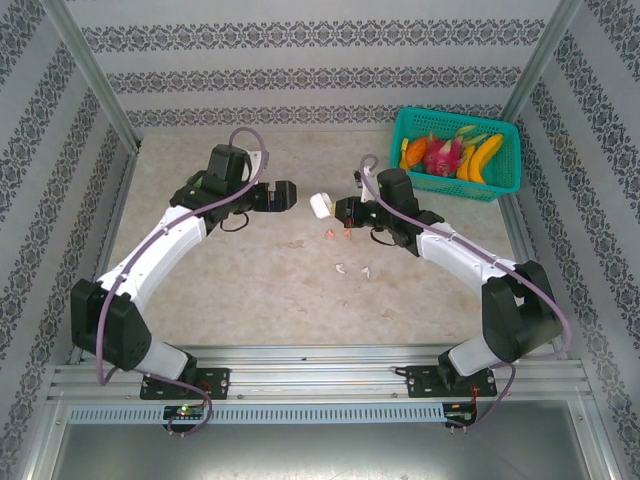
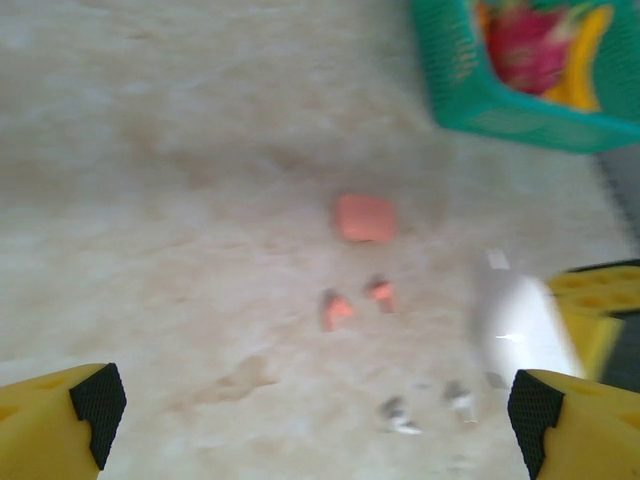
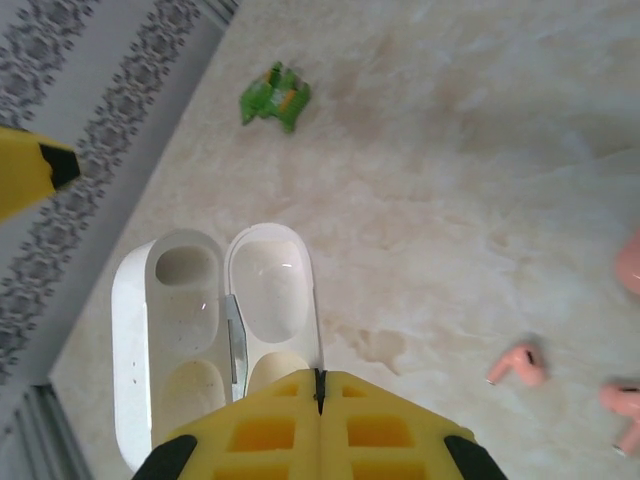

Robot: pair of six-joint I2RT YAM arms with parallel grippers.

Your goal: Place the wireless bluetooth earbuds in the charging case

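Observation:
My right gripper is shut on the lid edge of an open white charging case, held above the table; both sockets are empty. My left gripper is open just left of the case, with nothing between its fingers. Two pink earbuds lie on the table below the grippers. Two white earbuds lie nearer the arm bases. A shut pink case rests beyond the pink buds.
A teal basket of toy fruit stands at the back right corner. A small green object lies near the wall. Patterned walls and metal posts ring the table.

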